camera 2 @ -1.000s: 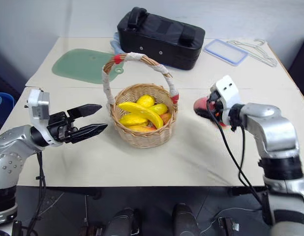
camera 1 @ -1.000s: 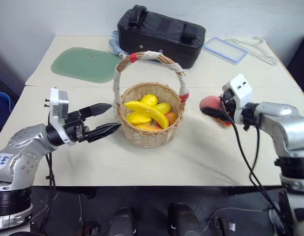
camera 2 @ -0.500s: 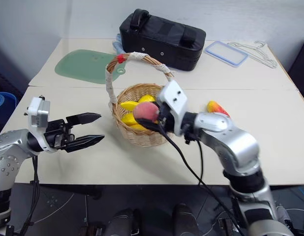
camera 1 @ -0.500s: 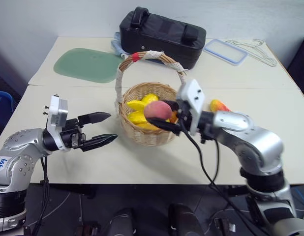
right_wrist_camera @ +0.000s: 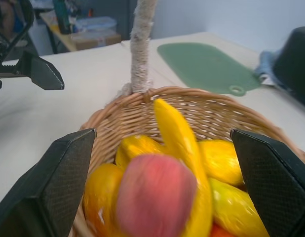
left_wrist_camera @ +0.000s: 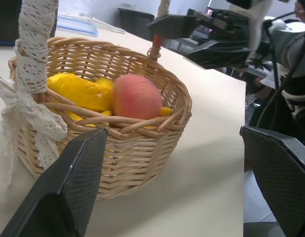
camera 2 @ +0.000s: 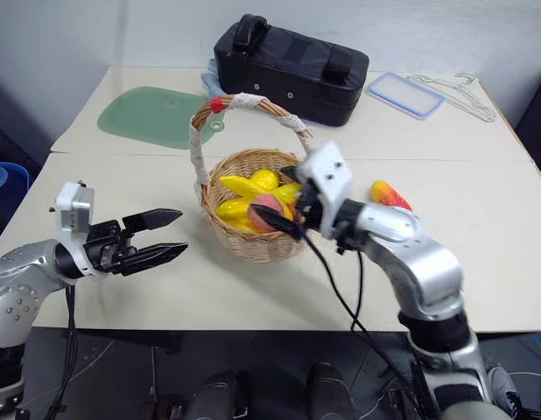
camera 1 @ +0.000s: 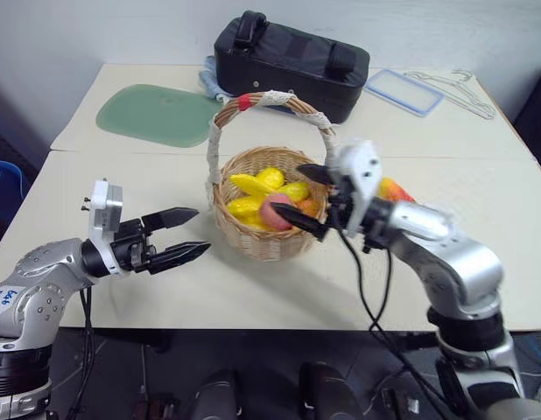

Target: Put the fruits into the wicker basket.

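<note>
The wicker basket (camera 1: 253, 245) stands mid-table, its taped handle (camera 1: 220, 131) arching over it. A pink-red peach (camera 1: 277, 213) lies inside among yellow bananas and lemons (camera 1: 253, 185); the peach (left_wrist_camera: 137, 96) touches no finger. My right gripper (camera 1: 286, 188) hovers open over the basket's right rim, its fingers (right_wrist_camera: 58, 177) spread to either side of the peach (right_wrist_camera: 155, 195). The yellow-red mango (camera 2: 386, 192) lies on the table right of the basket, behind my right arm. My left gripper (camera 1: 200, 230) is open and empty, a short way left of the basket.
A black bag (camera 1: 288, 57) sits at the back of the table behind the basket. A green mat (camera 1: 152, 114) lies back left, a clear lid (camera 1: 402, 87) and a wire hanger (camera 1: 454, 87) back right. The table's front edge is crossed by both arms.
My right gripper carried the peach leftward from beside the mango to over the basket, then opened; the peach now lies in the basket. The left gripper has stayed put.
</note>
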